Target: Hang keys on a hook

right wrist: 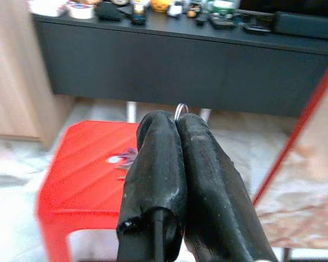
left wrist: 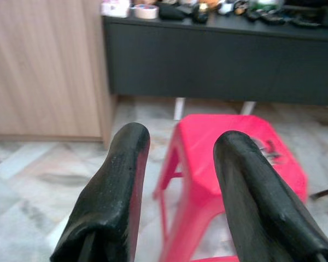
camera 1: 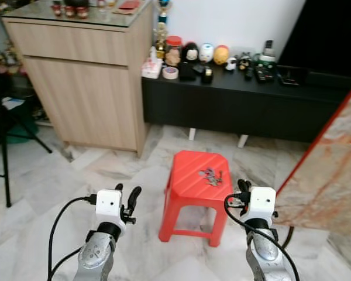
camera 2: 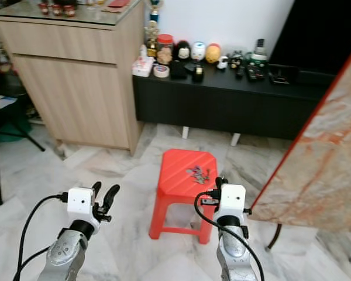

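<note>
Two silver arms reach forward over a marble floor (camera 1: 41,211), each ending in a white wrist block and a black two-fingered tool. The left tool (camera 1: 126,198) hangs above the floor to the left of a red stool (camera 1: 196,175), its fingers (left wrist: 112,191) spread with a clear gap between them. The right tool (right wrist: 177,123) sits just off the stool's right front corner, fingers pressed together; a small metal ring (right wrist: 181,111) peeks out at the tips, though whether it is gripped there cannot be told. The keys (camera 1: 212,176) lie in a loose bunch on the stool's seat, toward its right edge and a little behind centre, apart from both tools. At the right, a marble-patterned panel (camera 1: 327,181) with a red edge leans across the frame. Beyond the stool stands a long, low black counter (camera 1: 240,102) against a white wall, its top crowded with small things: a roll of tape (camera 1: 170,72) near the left end, a red-lidded jar (camera 1: 174,50), round figurines (camera 1: 206,52) and dark gadgets further right. To its left a taller wooden cabinet (camera 1: 82,88) with a glass top holds small jars, and a black tripod leg (camera 1: 4,146) stands at the far left
</note>
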You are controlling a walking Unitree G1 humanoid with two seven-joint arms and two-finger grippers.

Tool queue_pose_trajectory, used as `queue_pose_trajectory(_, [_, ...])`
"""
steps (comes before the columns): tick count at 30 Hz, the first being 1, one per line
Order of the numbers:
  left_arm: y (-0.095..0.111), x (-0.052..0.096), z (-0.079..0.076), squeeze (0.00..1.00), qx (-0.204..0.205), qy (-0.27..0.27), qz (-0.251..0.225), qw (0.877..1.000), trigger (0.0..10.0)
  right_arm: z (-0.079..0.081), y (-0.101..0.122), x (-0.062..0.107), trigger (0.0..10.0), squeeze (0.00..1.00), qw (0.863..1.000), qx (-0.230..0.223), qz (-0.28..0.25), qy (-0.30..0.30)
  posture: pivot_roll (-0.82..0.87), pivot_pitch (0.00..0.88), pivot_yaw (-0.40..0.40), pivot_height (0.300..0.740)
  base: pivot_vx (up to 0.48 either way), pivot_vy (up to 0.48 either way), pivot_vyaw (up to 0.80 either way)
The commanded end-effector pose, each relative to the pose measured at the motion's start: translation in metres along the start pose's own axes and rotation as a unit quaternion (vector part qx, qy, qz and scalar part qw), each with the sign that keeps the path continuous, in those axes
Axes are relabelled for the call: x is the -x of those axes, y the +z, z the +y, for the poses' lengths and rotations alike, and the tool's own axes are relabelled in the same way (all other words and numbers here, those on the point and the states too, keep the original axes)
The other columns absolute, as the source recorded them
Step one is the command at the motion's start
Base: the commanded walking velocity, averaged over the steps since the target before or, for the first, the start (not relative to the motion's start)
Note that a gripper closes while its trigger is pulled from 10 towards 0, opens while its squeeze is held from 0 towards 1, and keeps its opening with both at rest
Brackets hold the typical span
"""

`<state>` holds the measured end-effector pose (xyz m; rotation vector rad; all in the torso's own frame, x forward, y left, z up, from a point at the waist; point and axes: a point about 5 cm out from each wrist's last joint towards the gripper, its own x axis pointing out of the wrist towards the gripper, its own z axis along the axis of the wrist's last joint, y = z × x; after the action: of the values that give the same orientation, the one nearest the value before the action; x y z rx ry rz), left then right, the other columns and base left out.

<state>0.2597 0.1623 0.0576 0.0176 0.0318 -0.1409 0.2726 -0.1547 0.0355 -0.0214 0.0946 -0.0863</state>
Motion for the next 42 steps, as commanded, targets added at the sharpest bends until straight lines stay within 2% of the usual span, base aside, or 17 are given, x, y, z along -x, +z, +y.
queue_pose_trajectory(1, [0.0009,0.0009,0.0021,0.0,-0.007,0.004,-0.004,1.0,10.0,0.0005,0.0009,-0.0011,10.0,0.0,1.0,-0.001,-0.001,-0.001,0.08,0.036,-0.103,0.74,0.0,-0.398,0.0])
queue_pose_trajectory(42, [0.0007,0.0018,0.0014,0.0,-0.002,0.004,-0.003,1.0,10.0,-0.0034,0.0034,-0.0029,10.0,0.0,1.0,-0.004,-0.005,-0.019,0.06,0.053,-0.102,0.74,0.0,-0.409,0.0])
